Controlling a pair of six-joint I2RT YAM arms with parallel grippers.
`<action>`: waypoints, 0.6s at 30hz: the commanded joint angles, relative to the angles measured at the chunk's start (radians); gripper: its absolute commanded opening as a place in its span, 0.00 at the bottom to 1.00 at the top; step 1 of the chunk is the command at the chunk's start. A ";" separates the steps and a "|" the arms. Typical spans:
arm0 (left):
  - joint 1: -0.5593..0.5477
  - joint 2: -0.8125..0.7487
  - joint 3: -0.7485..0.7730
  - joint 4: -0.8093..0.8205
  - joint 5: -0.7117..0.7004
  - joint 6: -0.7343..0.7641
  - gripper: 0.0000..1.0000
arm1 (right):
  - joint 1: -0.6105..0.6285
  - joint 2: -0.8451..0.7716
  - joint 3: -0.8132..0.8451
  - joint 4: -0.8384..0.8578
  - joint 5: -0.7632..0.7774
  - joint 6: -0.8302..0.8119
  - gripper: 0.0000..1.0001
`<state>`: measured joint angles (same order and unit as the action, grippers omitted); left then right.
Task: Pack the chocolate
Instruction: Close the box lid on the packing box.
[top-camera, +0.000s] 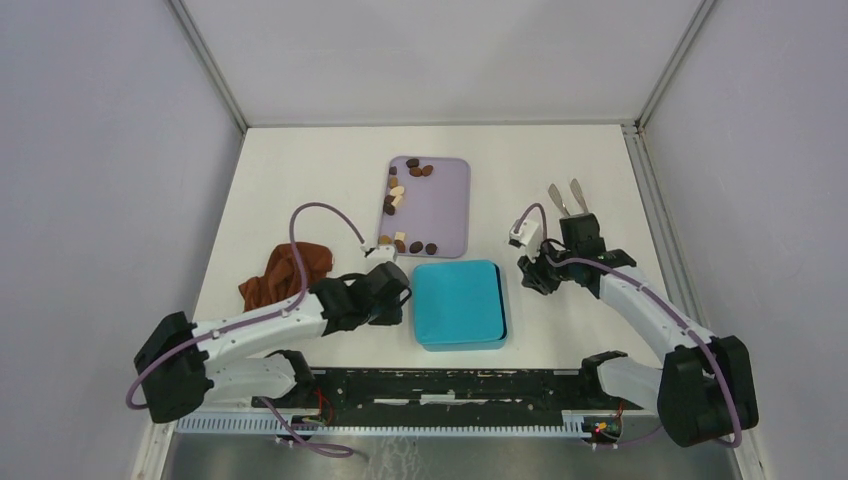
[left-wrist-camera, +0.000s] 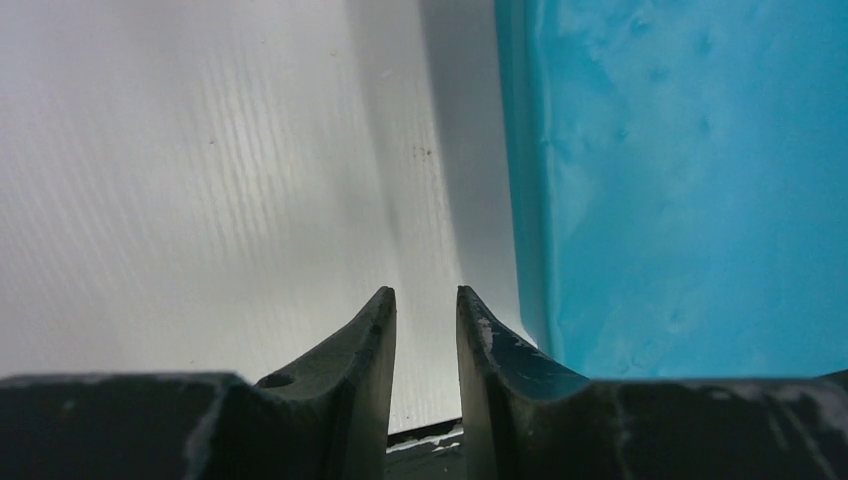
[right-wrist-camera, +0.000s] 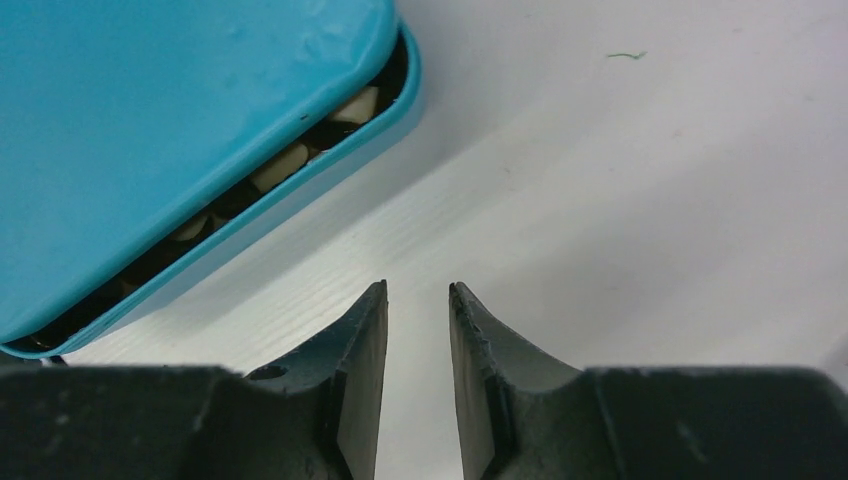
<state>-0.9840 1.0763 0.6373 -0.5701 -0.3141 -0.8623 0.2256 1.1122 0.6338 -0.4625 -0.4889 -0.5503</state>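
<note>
Closing step, I judge: lid (right-wrist-camera: 150, 130) ajar over chocolate (right-wrist-camera: 280, 168) in teal box (right-wrist-camera: 310, 180), mid-bench. My left gripper (left-wrist-camera: 425, 300) and right gripper (right-wrist-camera: 417, 295) are slightly parted and empty. Next I press the lid flush.

Lighting: bright, even, diffuse from overhead; the white worktop (top-camera: 300, 180) was nearly washed out. Shadows: soft; a grey band lay beside the teal box (left-wrist-camera: 690, 180). Glare: mild sheen on its lid. Focus: gripper fingers (right-wrist-camera: 362, 400) were blurred (close foreground); chocolate (top-camera: 415, 171) near the worktop's far edge appeared coarse.
</note>
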 joint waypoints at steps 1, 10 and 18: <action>-0.005 0.106 0.075 0.087 0.055 0.058 0.34 | 0.056 0.050 0.010 -0.017 0.013 -0.029 0.34; -0.005 0.239 0.169 0.181 0.115 0.104 0.34 | 0.119 0.131 0.063 -0.041 -0.155 -0.011 0.33; -0.005 0.341 0.242 0.182 0.116 0.137 0.34 | 0.131 0.149 0.075 -0.054 -0.163 -0.014 0.35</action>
<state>-0.9817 1.3849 0.8143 -0.4812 -0.2340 -0.7597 0.3416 1.2617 0.6659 -0.5224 -0.5915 -0.5598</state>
